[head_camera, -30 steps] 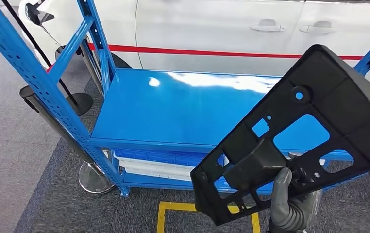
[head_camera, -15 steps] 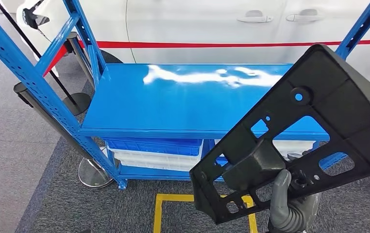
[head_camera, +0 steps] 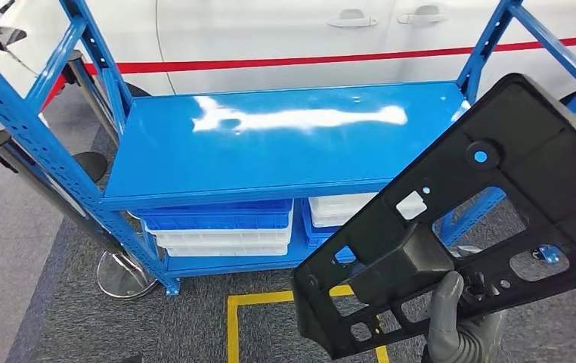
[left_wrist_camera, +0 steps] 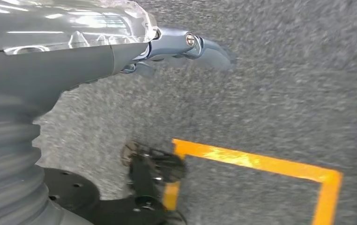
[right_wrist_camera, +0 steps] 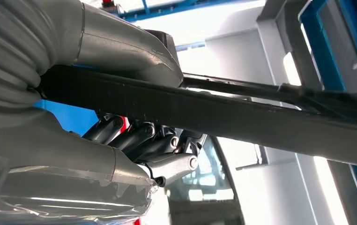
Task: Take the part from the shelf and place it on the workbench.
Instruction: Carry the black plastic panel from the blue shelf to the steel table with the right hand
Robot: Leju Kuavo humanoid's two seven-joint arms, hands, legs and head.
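- Head view shows you the right hand (head_camera: 459, 321) grasping the black part (head_camera: 466, 227) by its near edge, lifted in front of the blue shelf (head_camera: 270, 144).
- Left hand (left_wrist_camera: 120, 51) hangs over grey carpet (left_wrist_camera: 284, 84); its fingers' state you cannot tell.
- Yellow floor line (head_camera: 233, 325) lies near the shelf's front edge.

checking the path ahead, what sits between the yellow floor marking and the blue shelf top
In the head view, grey carpet, then the lower shelf holding blue and white plastic bins, lie between the yellow floor marking and the glossy blue shelf top.
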